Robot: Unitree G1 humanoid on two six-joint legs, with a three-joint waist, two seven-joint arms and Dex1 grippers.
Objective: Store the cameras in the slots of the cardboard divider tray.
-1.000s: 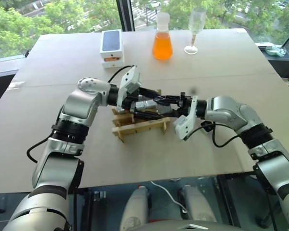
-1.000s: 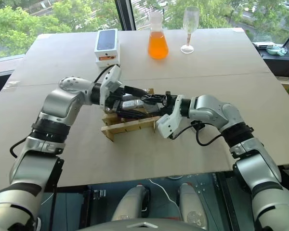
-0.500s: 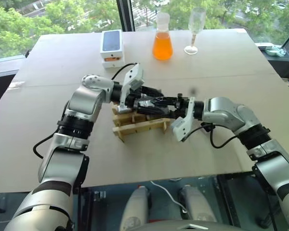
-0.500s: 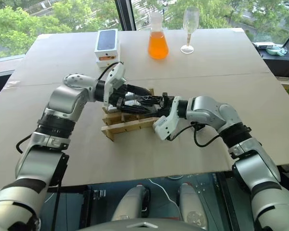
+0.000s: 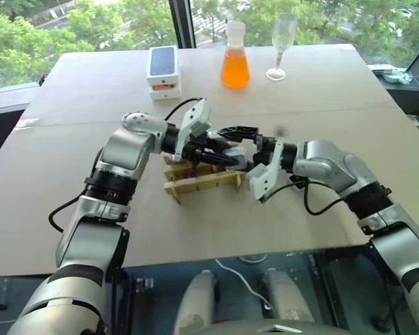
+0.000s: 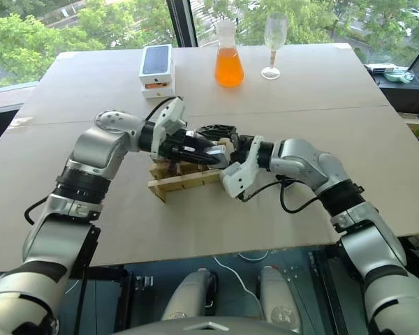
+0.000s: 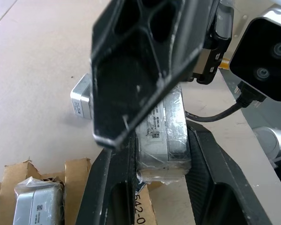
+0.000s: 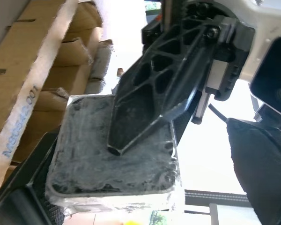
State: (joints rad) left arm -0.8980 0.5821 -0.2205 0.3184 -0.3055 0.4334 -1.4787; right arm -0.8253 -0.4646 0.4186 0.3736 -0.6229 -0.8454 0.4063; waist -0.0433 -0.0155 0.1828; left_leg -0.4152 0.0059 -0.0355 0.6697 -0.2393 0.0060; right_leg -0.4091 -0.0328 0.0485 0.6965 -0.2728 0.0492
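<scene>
Now camera (image 7: 163, 136) between left fingers (image 7: 117, 187)

Bright window daylight; blurred close wrist views.

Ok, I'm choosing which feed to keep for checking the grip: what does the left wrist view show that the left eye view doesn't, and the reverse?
Left wrist view: the label on the wrapped camera clamped in the left tool, a spare camera lying on the table, and a third camera seated in a slot. Left eye view: the phone box, orange flask, glass, and the right tool standing open. Both: the cardboard divider tray by the tools.
</scene>
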